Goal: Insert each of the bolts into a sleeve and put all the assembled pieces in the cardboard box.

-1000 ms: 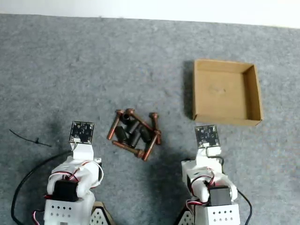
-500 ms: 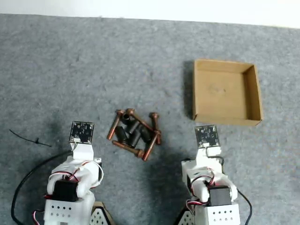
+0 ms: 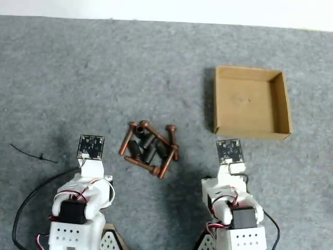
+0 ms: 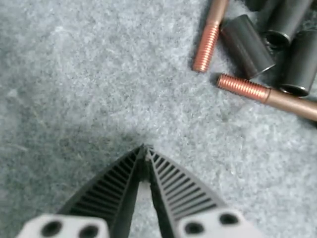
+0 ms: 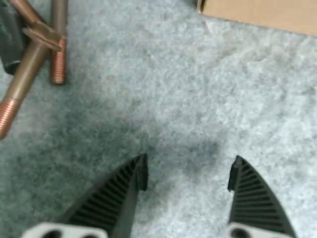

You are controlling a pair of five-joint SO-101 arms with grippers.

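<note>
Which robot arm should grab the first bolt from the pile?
Probably the right. The right gripper is open, with bolts lying close by, and the cardboard box is on its side. The left gripper is near the bolts too, but it is shut.

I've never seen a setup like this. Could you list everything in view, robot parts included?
Bolts: five as far as I can count, copper, piled mid-table ahead of and between the arms.
Sleeves: about four, black, mixed into the same pile; the exact count is hard to tell.
Cardboard box: one, brown, open-topped, beyond the right arm.
Thin strand: one, black, on the carpet left of the left arm.
Carpet: grey, covering the table.
Left arm: one, white, jaws shut over bare carpet.
Right arm: one, white, jaws open over bare carpet.
</note>
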